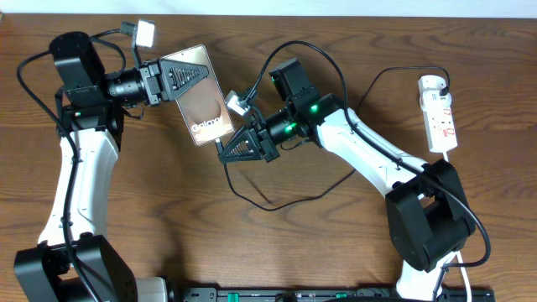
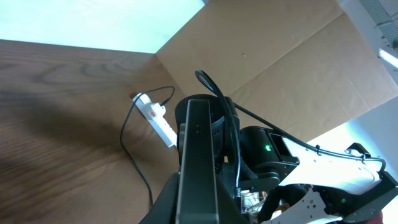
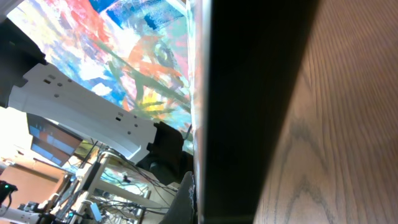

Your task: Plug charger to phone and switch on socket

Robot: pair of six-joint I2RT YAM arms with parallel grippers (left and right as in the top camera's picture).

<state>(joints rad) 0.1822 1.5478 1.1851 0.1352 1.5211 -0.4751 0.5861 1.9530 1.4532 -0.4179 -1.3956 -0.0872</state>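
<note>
My left gripper point(image 1: 189, 77) is shut on the phone point(image 1: 205, 113) and holds it tilted above the table, bronze face up with white lettering. In the left wrist view the phone point(image 2: 198, 155) stands edge-on between the fingers. My right gripper point(image 1: 225, 153) sits at the phone's lower edge with its fingers closed where the charger cable point(image 1: 267, 207) begins. The plug tip itself is hidden. The cable loops across the table to the white socket point(image 1: 440, 113) at the far right, where its black plug sits. In the right wrist view the dark phone edge point(image 3: 249, 106) fills the middle.
The socket point(image 2: 157, 116) also shows in the left wrist view with the thin cable point(image 2: 127, 149) trailing from it. The right arm point(image 1: 369, 151) stretches between the phone and the socket. A cardboard wall point(image 2: 298, 68) stands behind the table.
</note>
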